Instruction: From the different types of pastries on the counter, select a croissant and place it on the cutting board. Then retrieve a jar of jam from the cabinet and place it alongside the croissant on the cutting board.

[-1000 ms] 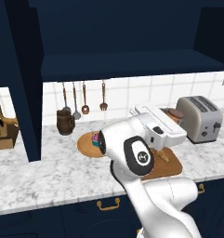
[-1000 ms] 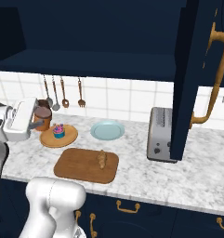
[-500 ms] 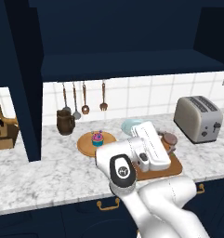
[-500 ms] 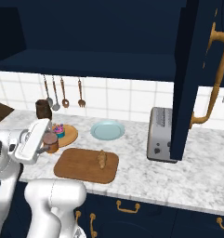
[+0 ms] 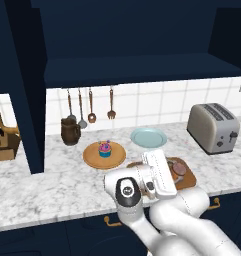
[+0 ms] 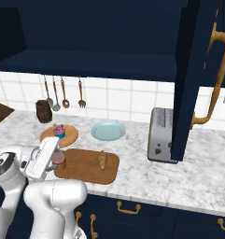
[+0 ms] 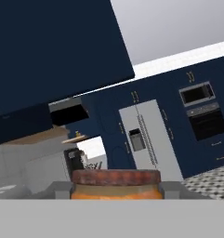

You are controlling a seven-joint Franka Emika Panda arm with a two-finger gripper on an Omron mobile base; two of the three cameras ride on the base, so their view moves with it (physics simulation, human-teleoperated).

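Observation:
My gripper (image 7: 115,188) is shut on the jar of jam (image 7: 115,185), whose reddish lid and orange body sit between the two fingertips in the hand view. In the right base view the gripper (image 6: 58,158) holds the jar (image 6: 58,157) high in the air, in line with the left end of the brown cutting board (image 6: 86,167). The croissant (image 6: 101,160) lies on the board's right half. From the left base view, the hand covers most of the board (image 5: 188,176), with the jar (image 5: 179,169) at its tip. The cupcake (image 5: 105,148) stands on a round wooden plate (image 5: 94,159).
A pale blue plate (image 6: 108,130) lies behind the board and a toaster (image 6: 160,135) stands to its right. A dark mug (image 5: 70,132) and hanging utensils are at the back wall. The open cabinet door (image 6: 198,79) hangs at the right, above the counter (image 5: 52,185).
The arm has swung down and forward with the jar, from shelf height to a place still well above the cutting board. The croissant and the cupcake have stayed put.

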